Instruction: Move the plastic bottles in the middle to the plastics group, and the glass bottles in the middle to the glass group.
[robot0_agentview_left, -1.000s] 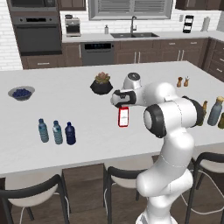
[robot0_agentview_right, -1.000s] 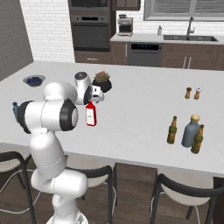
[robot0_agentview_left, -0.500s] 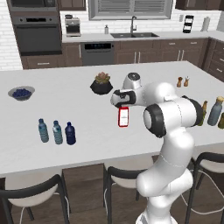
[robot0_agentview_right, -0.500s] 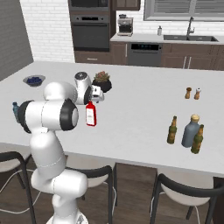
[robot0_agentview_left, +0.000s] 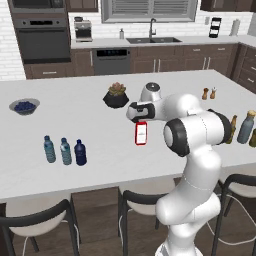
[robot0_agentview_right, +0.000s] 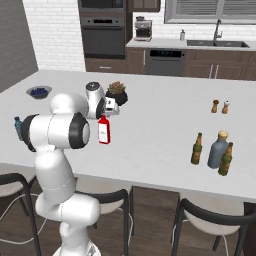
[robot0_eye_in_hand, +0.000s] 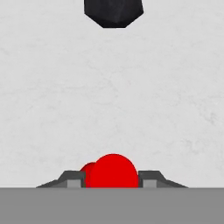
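Observation:
The red flask-shaped bottle (robot0_agentview_left: 141, 133) with a white label stands upright mid-counter, and my gripper (robot0_agentview_left: 140, 121) is shut on its red cap from above. From the right side the same red bottle (robot0_agentview_right: 104, 131) hangs under the gripper (robot0_agentview_right: 104, 117). Looking down the hand, the red cap (robot0_eye_in_hand: 113, 170) sits between the fingertips (robot0_eye_in_hand: 72, 178) of the gripper (robot0_eye_in_hand: 111, 177). The navy bottle (robot0_agentview_left: 80, 152) stands beside two pale blue water bottles (robot0_agentview_left: 57, 150) at the left. The slim brown bottle (robot0_agentview_right: 197, 149) stands by the grey-blue bottle (robot0_agentview_right: 218, 149) and olive bottle (robot0_agentview_right: 226, 159).
A dark plant pot (robot0_agentview_left: 116, 96) sits just beyond the gripper, seen as a black shape (robot0_eye_in_hand: 113, 12) in the hand view. A bowl of blueberries (robot0_agentview_left: 24, 106) is far left. Salt and pepper shakers (robot0_agentview_right: 220, 106) stand at the back right. White counter (robot0_agentview_right: 155, 125) stretches between bottle and glass group.

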